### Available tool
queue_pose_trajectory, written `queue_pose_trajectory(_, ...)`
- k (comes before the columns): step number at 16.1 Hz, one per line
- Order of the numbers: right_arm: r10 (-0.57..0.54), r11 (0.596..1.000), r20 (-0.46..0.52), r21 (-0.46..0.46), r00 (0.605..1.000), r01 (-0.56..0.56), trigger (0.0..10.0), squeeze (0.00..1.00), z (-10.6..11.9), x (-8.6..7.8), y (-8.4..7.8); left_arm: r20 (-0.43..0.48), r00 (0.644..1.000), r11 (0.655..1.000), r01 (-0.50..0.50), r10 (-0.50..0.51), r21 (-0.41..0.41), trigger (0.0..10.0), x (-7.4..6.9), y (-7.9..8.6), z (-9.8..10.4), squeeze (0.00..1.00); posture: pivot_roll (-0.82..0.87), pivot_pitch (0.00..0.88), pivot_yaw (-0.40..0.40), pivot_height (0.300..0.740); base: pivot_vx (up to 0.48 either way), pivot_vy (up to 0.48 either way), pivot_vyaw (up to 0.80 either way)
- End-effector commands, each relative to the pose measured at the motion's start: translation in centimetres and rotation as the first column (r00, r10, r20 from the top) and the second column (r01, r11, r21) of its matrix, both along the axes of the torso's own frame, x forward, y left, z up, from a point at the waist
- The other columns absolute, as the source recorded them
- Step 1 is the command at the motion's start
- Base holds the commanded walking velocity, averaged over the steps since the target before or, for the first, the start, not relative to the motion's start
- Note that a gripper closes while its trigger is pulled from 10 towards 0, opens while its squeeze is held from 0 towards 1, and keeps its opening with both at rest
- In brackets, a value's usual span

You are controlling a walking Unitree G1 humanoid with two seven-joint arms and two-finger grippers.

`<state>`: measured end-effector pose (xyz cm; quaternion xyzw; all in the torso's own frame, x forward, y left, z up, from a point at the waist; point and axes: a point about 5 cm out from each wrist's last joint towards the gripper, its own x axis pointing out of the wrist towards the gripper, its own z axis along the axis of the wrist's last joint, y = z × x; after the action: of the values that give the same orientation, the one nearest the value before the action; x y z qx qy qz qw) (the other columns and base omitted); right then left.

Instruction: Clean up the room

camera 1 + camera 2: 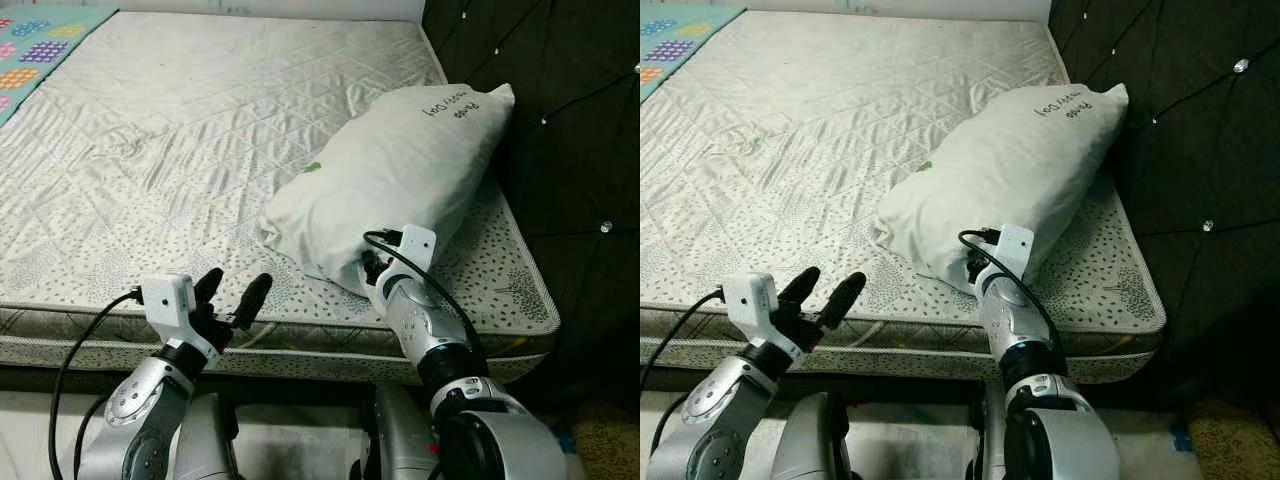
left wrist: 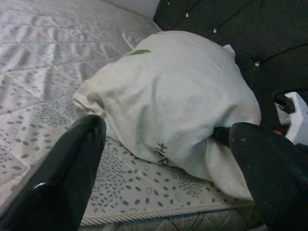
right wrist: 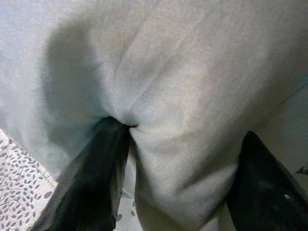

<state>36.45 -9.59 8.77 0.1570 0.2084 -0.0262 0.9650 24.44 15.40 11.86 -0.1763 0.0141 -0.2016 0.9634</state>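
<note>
A white pillow (image 1: 400,170) lies at an angle on the right side of the bare mattress (image 1: 180,130), its far end leaning on the dark headboard. My right gripper (image 3: 183,134) is pushed into the pillow's near edge, open, with a bulge of fabric between its two fingers (image 3: 96,163). From the head view, its fingertips are buried in the pillow (image 1: 1010,170). My left gripper (image 1: 237,280) hovers open over the mattress's front edge, left of the pillow's near corner, holding nothing. In the left wrist view the pillow (image 2: 168,96) sits ahead between the fingers (image 2: 72,163).
A dark tufted headboard (image 1: 570,120) with shiny buttons stands along the right side. A patterned turquoise blanket (image 1: 40,50) covers the far left corner of the mattress. Beyond the bed's near right corner is floor (image 1: 600,440).
</note>
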Motion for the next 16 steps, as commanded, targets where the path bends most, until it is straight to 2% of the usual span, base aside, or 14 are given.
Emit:
queue_pose_trajectory(1, 0.011, 1.000, 0.035, 0.026, 0.999, -0.012, 0.0, 0.00, 1.0, 0.5, 0.6, 0.005, 0.999, 0.999, 0.047, -0.047, -0.011, 10.0, -0.3, -0.5, 0.3, 0.00, 0.06, 0.093, -0.026, 0.566, 0.000, 0.000, 0.00)
queue_pose_trajectory(4, -0.015, 1.000, 0.042, 0.021, 0.999, 0.014, 0.0, 0.00, 1.2, 0.7, 0.1, -0.018, 0.998, 0.998, 0.056, -0.056, -0.008, 10.0, -0.2, -0.6, 0.1, 0.00, 0.06, 0.096, -0.021, 0.566, 0.000, 0.000, 0.00)
queue_pose_trajectory(6, -0.041, 0.999, 0.042, 0.005, 0.998, 0.040, 0.0, 0.00, 0.9, 0.7, -0.3, -0.086, 0.994, 0.994, -0.062, 0.069, 0.086, 10.0, 0.1, 0.6, -1.2, 0.00, 0.07, 0.092, -0.024, 0.566, 0.000, 0.000, 0.00)
queue_pose_trajectory(8, -0.060, 0.998, 0.056, -0.004, 0.997, 0.061, 0.0, 0.00, 1.1, 0.8, -0.6, -0.155, 0.973, 0.983, -0.161, 0.173, 0.086, 10.0, -0.2, 1.9, -2.1, 0.00, 0.07, 0.092, -0.024, 0.566, 0.000, 0.000, 0.00)
queue_pose_trajectory(12, -0.076, 0.997, 0.082, -0.002, 0.994, 0.076, 0.0, 0.00, 1.5, 1.2, -1.0, -0.164, 0.968, 0.979, -0.171, 0.188, 0.111, 10.0, -1.1, 2.5, -2.5, 0.00, 0.07, 0.090, -0.026, 0.566, 0.000, 0.000, 0.00)
queue_pose_trajectory(14, -0.082, 0.997, 0.098, -0.008, 0.992, 0.083, 0.0, 0.00, 1.9, 1.5, -1.6, -0.158, 0.971, 0.979, -0.162, 0.181, 0.125, 10.0, -0.8, 2.4, -2.4, 0.00, 0.07, 0.085, -0.025, 0.566, 0.000, 0.000, 0.00)
queue_pose_trajectory(16, -0.049, 0.997, 0.138, -0.052, 0.989, 0.057, 0.0, 0.00, 2.8, 2.0, -2.3, -0.141, 0.976, 0.979, -0.144, 0.164, 0.141, 10.0, -0.6, 2.4, -2.3, 0.00, 0.06, 0.080, -0.022, 0.566, 0.000, 0.000, 0.00)
